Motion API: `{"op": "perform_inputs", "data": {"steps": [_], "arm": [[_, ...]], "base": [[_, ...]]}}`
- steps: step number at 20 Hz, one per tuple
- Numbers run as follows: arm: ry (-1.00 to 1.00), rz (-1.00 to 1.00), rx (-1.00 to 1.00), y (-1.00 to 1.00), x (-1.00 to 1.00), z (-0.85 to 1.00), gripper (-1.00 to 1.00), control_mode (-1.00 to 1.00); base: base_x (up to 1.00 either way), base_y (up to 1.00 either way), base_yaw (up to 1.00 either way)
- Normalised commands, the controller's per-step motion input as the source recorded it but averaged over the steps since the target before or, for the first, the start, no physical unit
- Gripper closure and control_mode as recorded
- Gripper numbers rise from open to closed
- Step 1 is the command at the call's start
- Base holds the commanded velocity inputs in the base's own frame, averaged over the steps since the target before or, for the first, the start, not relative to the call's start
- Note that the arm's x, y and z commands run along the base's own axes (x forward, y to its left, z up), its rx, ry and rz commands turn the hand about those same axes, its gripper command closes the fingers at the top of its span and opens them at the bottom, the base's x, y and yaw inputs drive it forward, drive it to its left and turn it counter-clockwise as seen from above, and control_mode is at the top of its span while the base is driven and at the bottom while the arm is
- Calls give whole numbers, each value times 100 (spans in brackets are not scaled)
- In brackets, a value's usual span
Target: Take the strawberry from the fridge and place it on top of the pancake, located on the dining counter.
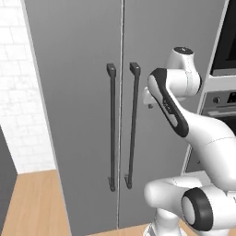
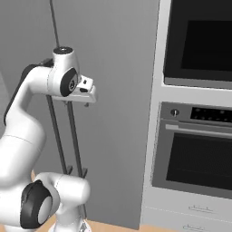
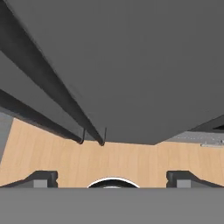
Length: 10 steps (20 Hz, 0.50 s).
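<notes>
Kitchen with wooden floor (image 3: 122, 162) beyond the tool (image 3: 112, 177) with jaws spread wide and empty, aimed down along the closed fridge (image 1: 83, 115), whose right vertical handle (image 1: 132, 124) runs lengthwise just left of it; strawberry hidden.

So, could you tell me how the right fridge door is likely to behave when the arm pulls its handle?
The fridge door looks tall and rigid, so probably heavy, swinging rather than flexing. Its handle is a thin smooth bar, perhaps slippery for the open fingers.

fridge (image 1: 87, 115): 1 | door handles (image 1: 111, 126): 2 | ovens (image 2: 199, 145): 2
</notes>
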Motion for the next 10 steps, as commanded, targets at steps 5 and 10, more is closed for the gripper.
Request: {"op": "perform_inputs", "data": {"steps": [5, 10], "arm": [[0, 0, 0, 0, 0, 0, -100, 100], [0, 0, 0, 0, 0, 0, -100, 100]], "base": [[-13, 62, 0], [0, 30, 0]]}}
